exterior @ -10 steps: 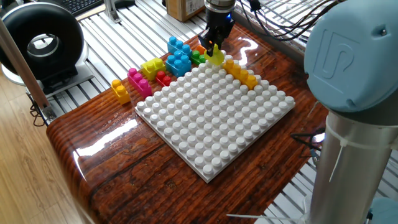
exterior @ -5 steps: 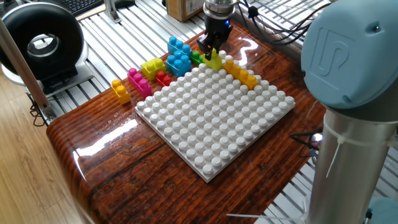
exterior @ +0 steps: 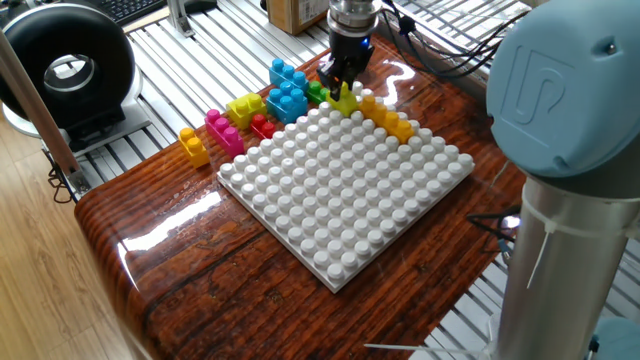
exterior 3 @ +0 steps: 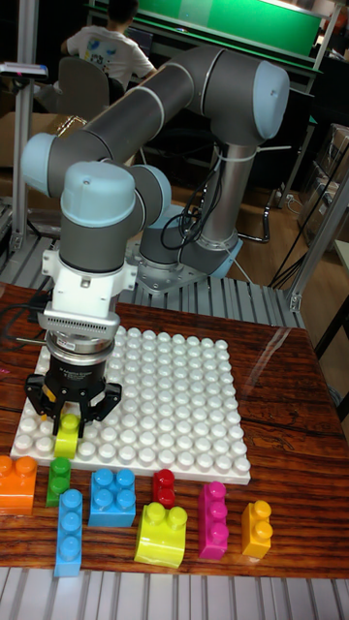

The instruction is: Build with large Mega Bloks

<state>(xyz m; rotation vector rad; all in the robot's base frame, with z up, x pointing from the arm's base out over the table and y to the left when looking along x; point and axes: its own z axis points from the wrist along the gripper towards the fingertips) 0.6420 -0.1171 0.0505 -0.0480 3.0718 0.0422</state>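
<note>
My gripper [exterior: 342, 88] [exterior 3: 69, 415] is shut on a small lime yellow Mega Blok [exterior: 347, 98] [exterior 3: 66, 437]. It holds the brick upright at the corner of the white studded baseplate [exterior: 345, 190] [exterior 3: 160, 402], down at stud level. Loose Mega Bloks lie on the table along the plate's edge: orange [exterior: 386, 115] [exterior 3: 17, 481], green [exterior: 317, 92] [exterior 3: 59, 479], two blue [exterior: 289, 101] [exterior 3: 114, 497], red [exterior: 263, 126] [exterior 3: 164, 487], a larger lime yellow [exterior: 243, 108] [exterior 3: 161, 534], pink [exterior: 224, 131] [exterior 3: 212, 519] and yellow-orange [exterior: 194, 146] [exterior 3: 255, 529].
The arm's grey base column [exterior: 565, 180] stands at the table's right side. A black round device [exterior: 65, 68] and a cardboard box [exterior: 295, 12] sit beyond the wooden table [exterior: 200, 260], and cables [exterior: 450, 40] trail behind the gripper.
The gripper has come down slightly with the lime yellow brick, bringing it onto the baseplate's corner. The loose bricks have not moved.
</note>
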